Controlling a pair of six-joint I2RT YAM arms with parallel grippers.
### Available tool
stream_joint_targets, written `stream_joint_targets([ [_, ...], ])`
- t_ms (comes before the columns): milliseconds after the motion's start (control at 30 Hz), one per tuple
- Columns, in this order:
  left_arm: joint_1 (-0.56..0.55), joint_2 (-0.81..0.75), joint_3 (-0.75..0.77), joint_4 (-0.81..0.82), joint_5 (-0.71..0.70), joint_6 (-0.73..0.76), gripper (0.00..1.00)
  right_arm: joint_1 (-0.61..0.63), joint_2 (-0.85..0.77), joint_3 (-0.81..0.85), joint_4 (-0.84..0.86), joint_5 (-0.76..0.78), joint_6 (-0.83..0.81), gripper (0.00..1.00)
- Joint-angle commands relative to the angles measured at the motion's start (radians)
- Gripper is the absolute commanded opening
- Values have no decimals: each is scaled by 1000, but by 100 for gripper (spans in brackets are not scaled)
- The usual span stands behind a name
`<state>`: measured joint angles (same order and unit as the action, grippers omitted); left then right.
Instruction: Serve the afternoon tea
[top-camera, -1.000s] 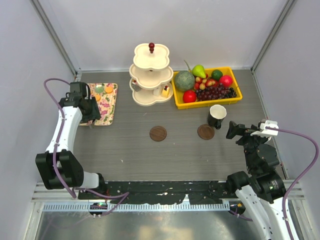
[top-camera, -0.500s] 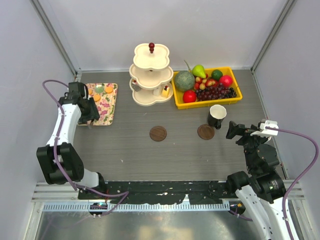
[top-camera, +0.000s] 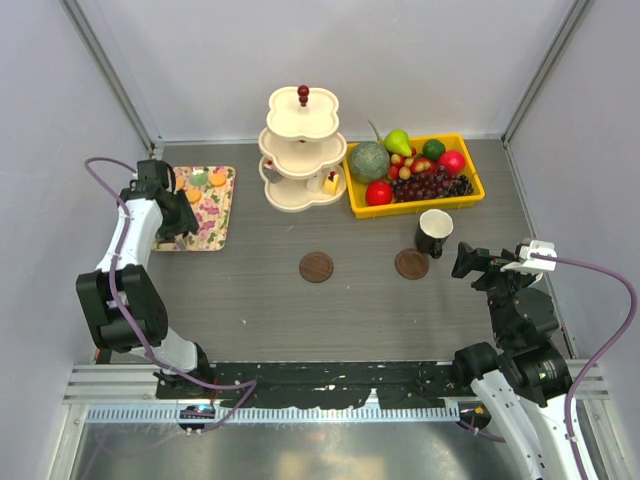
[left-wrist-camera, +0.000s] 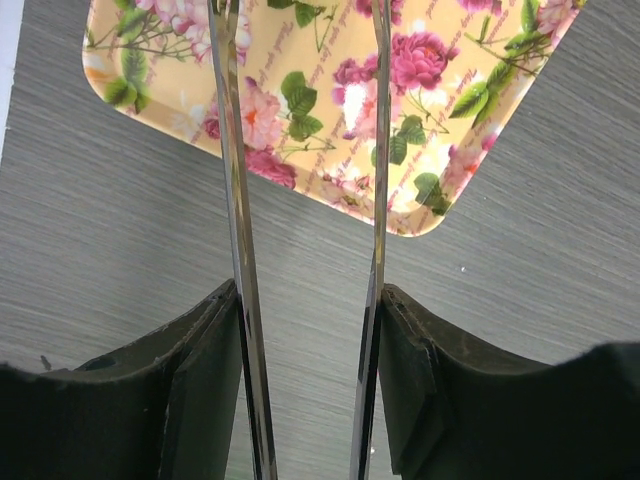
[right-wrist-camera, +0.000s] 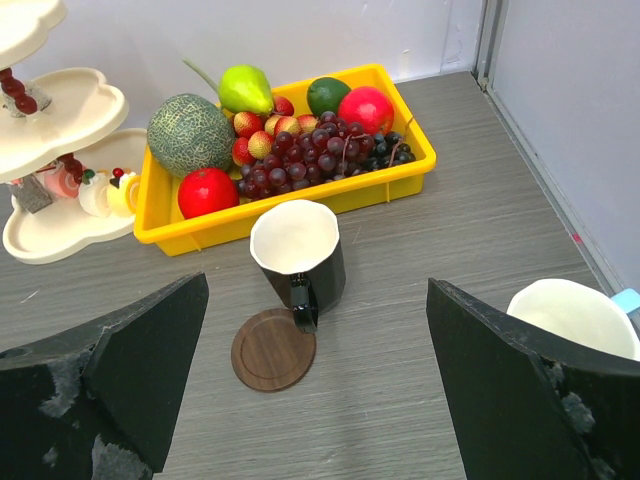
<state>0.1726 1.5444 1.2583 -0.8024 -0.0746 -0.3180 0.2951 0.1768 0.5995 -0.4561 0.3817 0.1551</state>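
Grey worktop (top-camera: 350, 310) seen from above, both arms based at its near edge. A three-tier cream stand (top-camera: 302, 150) rises at the far middle, with a yellow tray (top-camera: 415, 206) of fruit just to its right. A flowered tray (top-camera: 212, 222) lies at far left. The left claw (left-wrist-camera: 300, 20) hangs over this tray's near corner, its fingers holding a pair of parted metal tongs. The right claw (top-camera: 466, 260) is spread wide and empty, facing the black mug (top-camera: 434, 232). That mug stands at the far edge of the right coaster (top-camera: 411, 264), and a white mug (right-wrist-camera: 573, 318) sits near the right claw. The left coaster (top-camera: 316, 267) is bare. Orange tarts (top-camera: 217, 178) rest at the flowered tray's far end. A yellow cake wedge (top-camera: 331, 183) sits on the stand's bottom tier.
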Motion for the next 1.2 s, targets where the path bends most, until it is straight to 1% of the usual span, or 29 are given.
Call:
stream_joint_targets([
  [0, 10, 29, 46, 68, 16, -20, 56, 4, -2, 3, 51, -3, -15, 97],
  [267, 11, 75, 49, 81, 44, -27, 56, 4, 1, 2, 54, -7, -15, 97],
  [433, 11, 71, 41, 75, 56, -29, 49, 4, 1, 2, 56, -6, -17, 97],
  [667, 10, 4, 35, 37, 70, -29, 39, 4, 1, 2, 57, -9, -17, 97],
  [700, 10, -10, 32, 32, 102, -27, 38, 4, 1, 2, 57, -12, -15, 97],
  [867, 4, -78, 36, 11, 145, -23, 36, 4, 0, 0, 59, -17, -14, 97],
  [1000, -41, -141, 41, 22, 160, -23, 36, 4, 0, 2, 62, -17, -14, 97],
  [1167, -149, -176, 85, 46, 168, -21, 36, 4, -2, 2, 60, -17, -14, 98],
])
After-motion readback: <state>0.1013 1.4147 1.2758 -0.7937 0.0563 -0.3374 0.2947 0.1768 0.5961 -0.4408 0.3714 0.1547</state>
